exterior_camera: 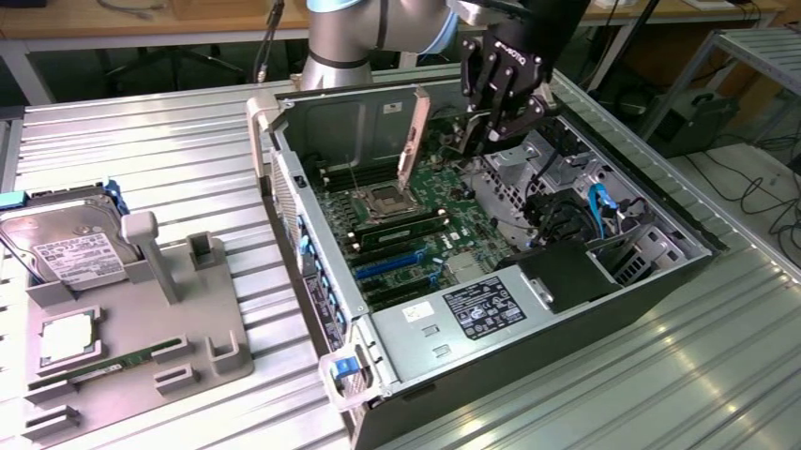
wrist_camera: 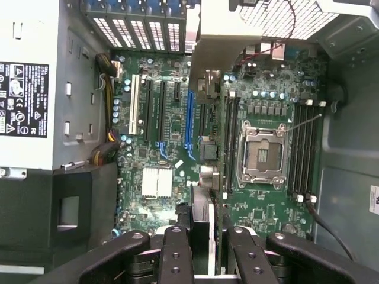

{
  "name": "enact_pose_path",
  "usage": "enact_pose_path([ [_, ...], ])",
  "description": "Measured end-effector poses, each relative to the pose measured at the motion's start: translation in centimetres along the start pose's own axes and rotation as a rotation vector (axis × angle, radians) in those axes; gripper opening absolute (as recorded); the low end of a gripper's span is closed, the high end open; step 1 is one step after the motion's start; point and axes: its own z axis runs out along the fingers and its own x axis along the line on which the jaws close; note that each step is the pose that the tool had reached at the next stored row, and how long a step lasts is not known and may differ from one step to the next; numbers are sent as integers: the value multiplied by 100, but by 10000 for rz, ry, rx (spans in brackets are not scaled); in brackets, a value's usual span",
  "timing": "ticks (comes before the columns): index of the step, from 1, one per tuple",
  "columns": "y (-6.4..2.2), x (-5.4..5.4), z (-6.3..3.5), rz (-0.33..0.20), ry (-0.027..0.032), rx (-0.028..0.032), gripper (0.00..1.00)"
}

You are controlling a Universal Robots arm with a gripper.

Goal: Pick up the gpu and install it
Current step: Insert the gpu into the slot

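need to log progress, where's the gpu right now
The gpu is clamped edge-on in the gripper, held above the open computer case over the motherboard, toward the exterior view's upper right.

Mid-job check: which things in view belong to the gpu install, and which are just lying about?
In the job: gpu, held in the gripper; motherboard with its blue slot; open computer case.
Lying about: hard drive, processor chip, memory stick, grey holder.
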Motion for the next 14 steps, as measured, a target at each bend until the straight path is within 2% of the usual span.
enact_pose_path([
  [3, 5, 0, 63, 2, 1, -1, 28],
  [7, 1, -8, 136, 364, -15, 7, 28],
  [14, 19, -8, 237, 365, -15, 13, 28],
])
